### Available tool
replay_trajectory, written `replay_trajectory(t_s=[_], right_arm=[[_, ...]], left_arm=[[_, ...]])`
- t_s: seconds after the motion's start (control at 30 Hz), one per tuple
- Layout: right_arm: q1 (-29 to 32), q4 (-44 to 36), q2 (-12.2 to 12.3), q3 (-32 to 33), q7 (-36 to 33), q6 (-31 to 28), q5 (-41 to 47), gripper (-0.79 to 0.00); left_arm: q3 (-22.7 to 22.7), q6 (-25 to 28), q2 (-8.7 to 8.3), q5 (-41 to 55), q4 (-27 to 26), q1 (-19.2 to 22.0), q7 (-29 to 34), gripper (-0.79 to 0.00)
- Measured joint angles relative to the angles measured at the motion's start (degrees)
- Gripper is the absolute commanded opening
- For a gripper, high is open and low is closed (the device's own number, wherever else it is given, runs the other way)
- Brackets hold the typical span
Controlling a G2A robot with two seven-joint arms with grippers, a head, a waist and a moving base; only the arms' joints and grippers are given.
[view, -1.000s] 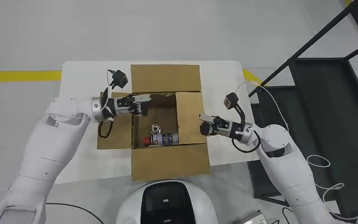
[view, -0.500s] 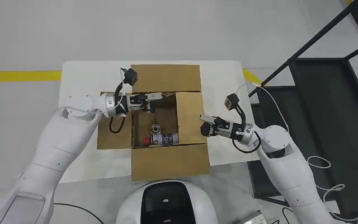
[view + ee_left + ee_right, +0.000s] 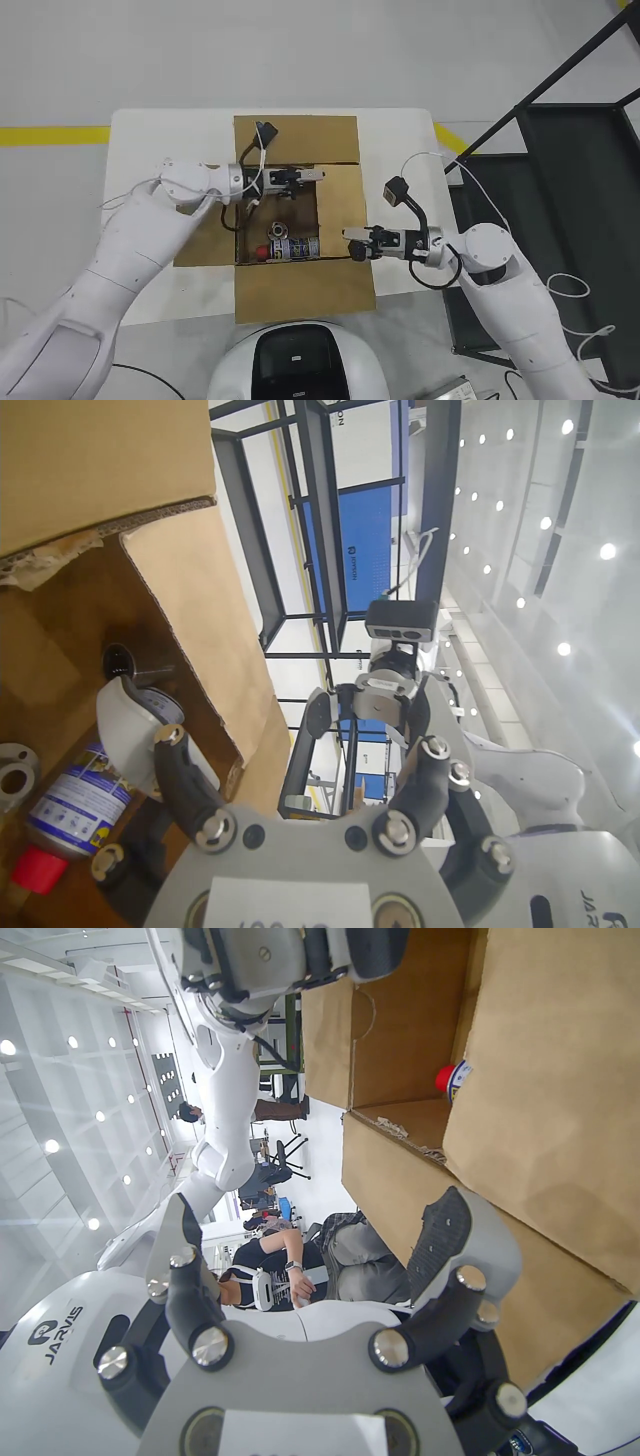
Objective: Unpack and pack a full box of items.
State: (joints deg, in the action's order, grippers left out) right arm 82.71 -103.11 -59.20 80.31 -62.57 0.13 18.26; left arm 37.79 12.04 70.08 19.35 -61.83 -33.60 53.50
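Note:
An open cardboard box [image 3: 298, 140] sits mid-table with three flaps spread out and the right one folded in over the opening. Inside lie a bottle [image 3: 296, 248] with a red cap [image 3: 37, 867] and a small metal flange [image 3: 277, 229]. My left gripper [image 3: 308, 176] hovers open over the box's far right corner, holding nothing; in its wrist view the bottle [image 3: 80, 795] and flange [image 3: 14, 779] lie below one finger [image 3: 122, 720]. My right gripper [image 3: 352, 237] is open over the right flap [image 3: 340, 205], at the edge of the opening. The right wrist view looks past its fingertips [image 3: 450, 1223] to the bottle's cap [image 3: 444, 1077].
The white table [image 3: 150, 150] has bare room to the left of the box and a strip to its right. A black metal rack [image 3: 560, 150] stands close beside the table's right edge. A dark cylindrical part [image 3: 117, 660] lies deeper in the box.
My left gripper has swung to the right across the box's far side to its right corner. My right gripper has shifted left along the right flap toward the opening.

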Motion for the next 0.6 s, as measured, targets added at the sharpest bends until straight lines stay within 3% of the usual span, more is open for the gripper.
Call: replay_trajectory(t_s=[0.2,0.43,0.6], right_arm=[[2.4,-1.7,0.3,0.4,0.9,0.9,0.1,0.000],[3.4,-3.6,0.4,-1.8,0.5,1.7,-0.4,0.000],[3.7,-5.1,0.4,-4.0,-0.8,2.1,-1.0,0.000]], left_arm=[[-5.5,5.5,4.92,0.9,9.2,2.7,-4.1,0.000],[-8.5,14.2,10.34,3.7,18.3,4.9,-7.6,0.000],[-8.0,23.0,13.20,10.2,20.9,5.8,-3.0,0.000]])
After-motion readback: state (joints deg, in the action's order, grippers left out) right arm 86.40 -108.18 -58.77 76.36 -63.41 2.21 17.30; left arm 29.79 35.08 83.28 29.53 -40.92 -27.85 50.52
